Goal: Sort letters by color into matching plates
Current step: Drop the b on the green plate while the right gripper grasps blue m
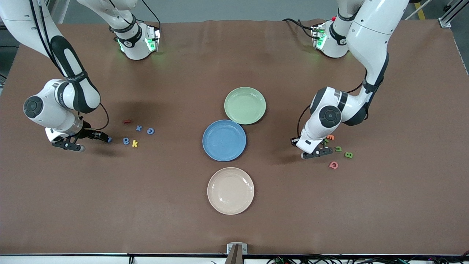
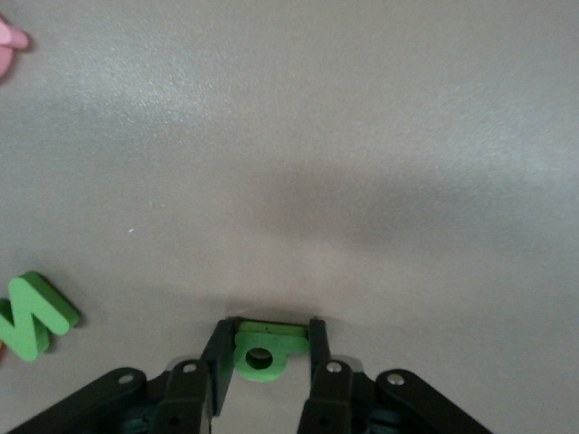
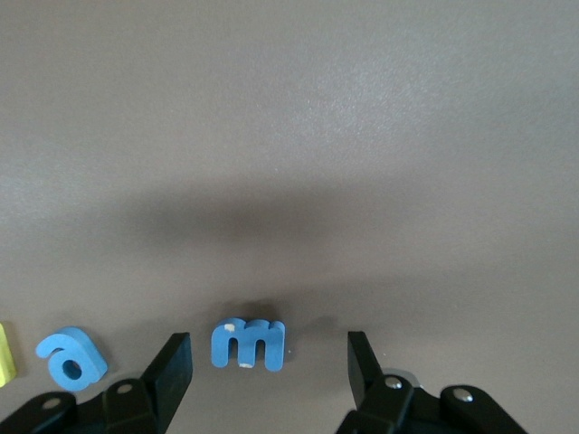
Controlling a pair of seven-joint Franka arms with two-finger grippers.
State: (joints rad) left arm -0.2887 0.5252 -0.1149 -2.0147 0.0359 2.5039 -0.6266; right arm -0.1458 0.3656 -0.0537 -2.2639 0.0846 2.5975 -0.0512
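Round cream-beige plate (image 1: 230, 190) sits nearest cam; round blue plate (image 1: 224, 140), then round pale green plate (image 1: 245, 105) farther. Both empty. I see left gripper (image 2: 268, 348) at table lvl, clamped on small green foam letter (image 2: 263, 349). Right gripper (image 3: 270, 366) low, jaws wide around small blue foam "m" (image 3: 248, 344), not touching.

Brown tabletop (image 1: 183, 220); grey floor (image 1: 227, 9) past edge; aluminium frame (image 1: 449, 16) at corner.

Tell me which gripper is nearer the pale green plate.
Left. The left gripper is down among the letters at the left arm's end of the table, closed around a green letter. The right gripper straddles a blue m at its own end, farther from the pale green plate.
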